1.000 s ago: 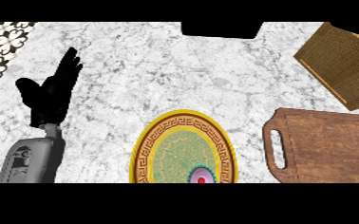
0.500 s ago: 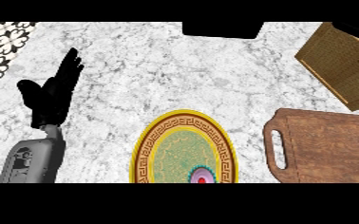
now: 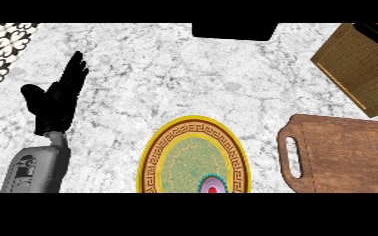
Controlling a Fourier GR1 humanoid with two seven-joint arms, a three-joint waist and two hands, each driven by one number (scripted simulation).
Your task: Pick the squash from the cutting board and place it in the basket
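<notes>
Landmark is the cutting board (image 3: 336,152), at the view's lower right on the marble desk (image 3: 184,75). You had no squash visible anywhere: the part of the board in view was bare, so the squash was either off past the right or bottom edge or hidden; I couldn't tell which. The basket (image 3: 351,65) sat just beyond the board's far edge, near it but not touching, and cut off by the right edge. The patterned plate (image 3: 193,157) lay just left of the board's handle slot. The left robot hand (image 3: 55,100) was well apart from the board, far to its left, fingers straight and together, pointing up, resting and holding nothing. The right robot hand showed only in part, at the top right edge over the basket, so you had little on its state. My judgement: the right robot hand was already at the basket, past the pick. To do it well, you'd want the right robot hand to leave the squash in the basket without clipping its rim.
</notes>
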